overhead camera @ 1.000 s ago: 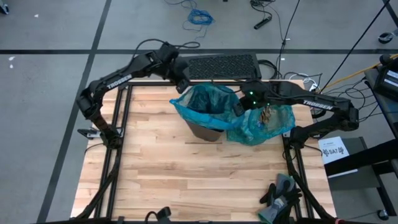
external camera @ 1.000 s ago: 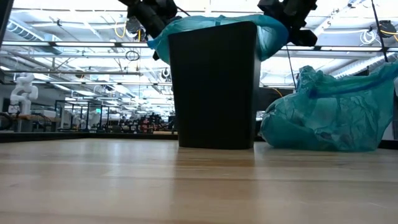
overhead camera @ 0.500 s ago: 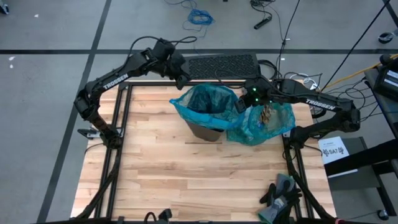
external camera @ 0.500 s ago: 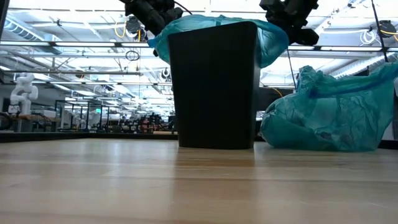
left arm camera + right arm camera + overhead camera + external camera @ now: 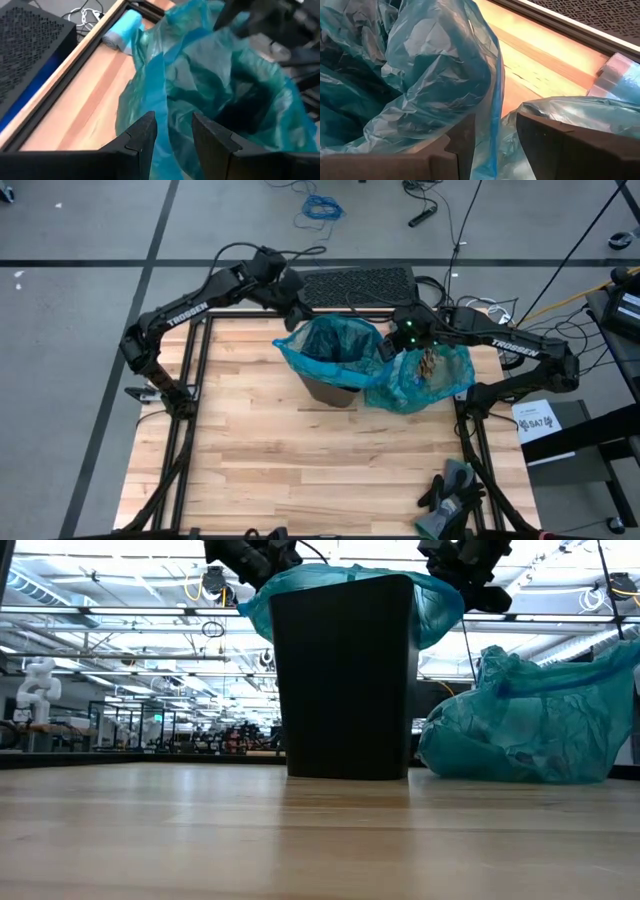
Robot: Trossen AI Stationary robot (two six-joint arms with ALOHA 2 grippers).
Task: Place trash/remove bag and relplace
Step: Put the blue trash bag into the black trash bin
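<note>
From above we see the bin [image 5: 336,385] upright near the table's [image 5: 300,470] far edge, its teal liner [image 5: 325,340] draped over the rim, mouth up. Just right of it slumps the full bag [image 5: 425,380], with brown trash [image 5: 428,363] showing at its open top. The left gripper [image 5: 297,313] sits at the liner's far-left rim, the right gripper [image 5: 388,345] at its right rim, between bin and bag.

At table height, the bin stands vertical and the bag [image 5: 530,720] lies wider than tall.

In the left wrist view, our fingers [image 5: 142,135] stand apart, a liner fold [image 5: 165,125] between them, unclamped.

In the right wrist view, the fingers [image 5: 465,135] are likewise apart around the liner's edge [image 5: 495,100].
</note>
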